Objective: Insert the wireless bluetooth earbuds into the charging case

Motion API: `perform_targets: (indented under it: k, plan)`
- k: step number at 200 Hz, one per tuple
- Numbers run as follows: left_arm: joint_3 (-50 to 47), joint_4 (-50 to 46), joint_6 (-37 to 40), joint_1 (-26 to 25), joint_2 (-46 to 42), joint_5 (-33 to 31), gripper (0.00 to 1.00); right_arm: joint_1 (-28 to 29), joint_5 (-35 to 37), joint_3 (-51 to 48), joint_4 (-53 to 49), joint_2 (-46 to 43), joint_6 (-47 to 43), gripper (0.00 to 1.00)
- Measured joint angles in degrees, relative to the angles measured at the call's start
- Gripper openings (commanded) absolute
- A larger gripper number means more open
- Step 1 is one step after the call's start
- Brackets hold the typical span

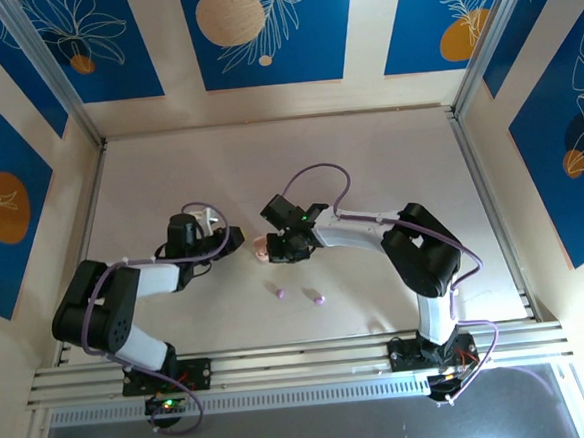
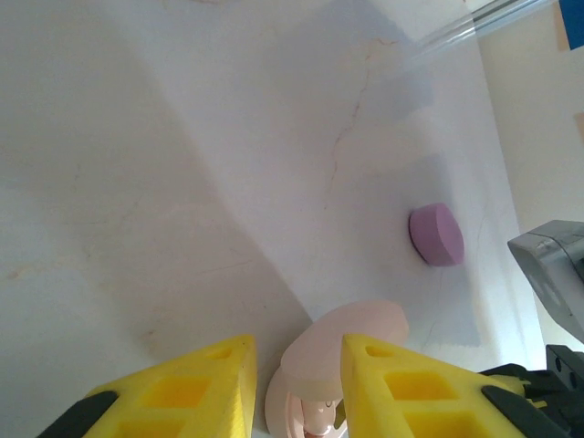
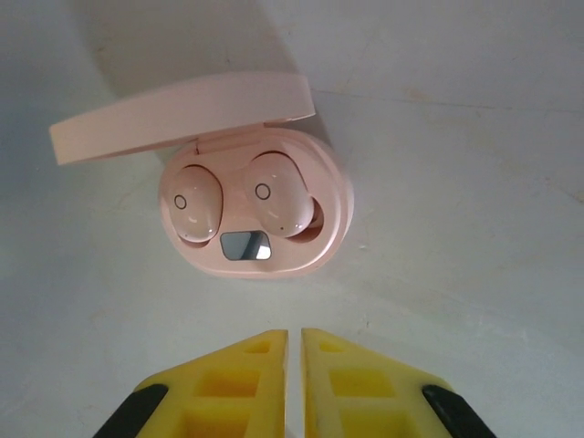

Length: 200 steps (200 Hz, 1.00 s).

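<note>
The open pink charging case (image 3: 265, 260), both pink earbuds (image 3: 278, 203) in its wells, lay on the bench (image 3: 474, 137) straight ahead of the right fingers (image 3: 283, 342), which were pressed together, its long axis crosswise to them, while the left fingers (image 1: 237, 239) stood apart just beside it.
</note>
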Motion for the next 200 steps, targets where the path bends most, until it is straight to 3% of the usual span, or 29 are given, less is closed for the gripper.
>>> perform_targets:
  k: [77, 200]
  plan:
    - [3.7, 0.0, 0.2, -2.4, 5.2, 2.1, 0.25, -0.1, 0.1, -0.5, 0.9, 0.0, 1.0, 0.11]
    - [4.9, -1.4, 1.5, -5.1, 6.4, 2.5, 0.24, -1.1, 1.9, -1.7, 1.7, 0.9, 2.8, 0.10]
